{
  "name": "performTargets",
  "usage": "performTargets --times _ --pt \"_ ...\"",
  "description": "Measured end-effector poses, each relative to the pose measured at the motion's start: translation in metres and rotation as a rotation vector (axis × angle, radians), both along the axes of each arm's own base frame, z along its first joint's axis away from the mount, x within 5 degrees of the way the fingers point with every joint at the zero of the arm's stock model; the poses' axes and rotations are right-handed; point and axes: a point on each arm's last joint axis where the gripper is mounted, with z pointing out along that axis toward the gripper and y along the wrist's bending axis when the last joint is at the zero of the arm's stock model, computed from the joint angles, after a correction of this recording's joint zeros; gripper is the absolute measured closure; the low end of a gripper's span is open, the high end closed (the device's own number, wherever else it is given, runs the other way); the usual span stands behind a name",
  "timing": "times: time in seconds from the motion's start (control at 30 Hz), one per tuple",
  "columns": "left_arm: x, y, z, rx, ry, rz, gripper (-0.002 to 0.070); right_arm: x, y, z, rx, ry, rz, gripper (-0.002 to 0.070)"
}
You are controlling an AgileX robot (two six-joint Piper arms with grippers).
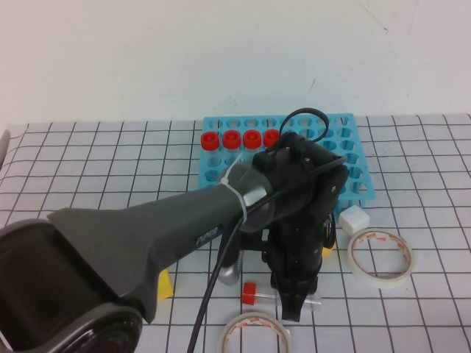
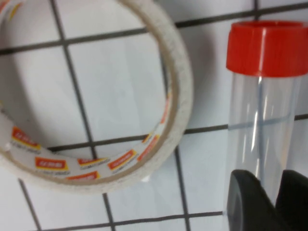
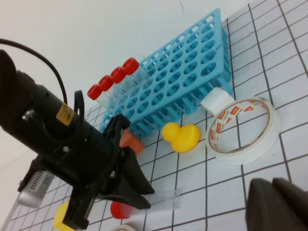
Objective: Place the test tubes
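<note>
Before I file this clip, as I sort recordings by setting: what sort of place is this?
Likely a lab-style robot test bench: a blue tube rack holding red-capped tubes, on a gridded table cover. The left gripper is low over a lying tube; the right gripper hangs shut off to its right.

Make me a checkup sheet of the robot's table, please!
Surface: white gridded table, flat.
Job's things: four red-capped test tubes stand in the blue rack, middle row; one loose test tube lies near the front.
Clutter: two tape rolls, white cube, yellow duck.
Grippers: left gripper down, fingers just above the loose test tube; right gripper shut, empty, above the table's right part.
Cables: black cable along the left arm.
Surroundings: plain white wall.
</note>
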Motion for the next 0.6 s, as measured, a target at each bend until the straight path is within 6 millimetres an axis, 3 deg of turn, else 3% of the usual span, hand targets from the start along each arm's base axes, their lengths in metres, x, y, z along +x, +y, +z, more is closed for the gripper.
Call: performTargets --times 0.13,0.3,0.4,0.6 --pt "-0.002 -0.001 -0.002 0.0 0.023 0.004 0.0512 0.0 0.0 0.0 0.0 0.0 0.0 0.0678" --pt "-0.003 -0.002 -0.018 0.023 0.069 0.019 0.0298 0.0 0.0 0.0 0.0 0.0 0.0 0.0678" --pt "-0.003 -0.002 -0.019 0.021 0.074 0.031 0.0207 0.0 0.0 0.0 0.0 0.0 0.0 0.0678" --pt "-0.002 -0.002 -0.02 0.025 0.066 -0.007 0.0212 0.0 0.0 0.0 0.0 0.0 0.0 0.0678"
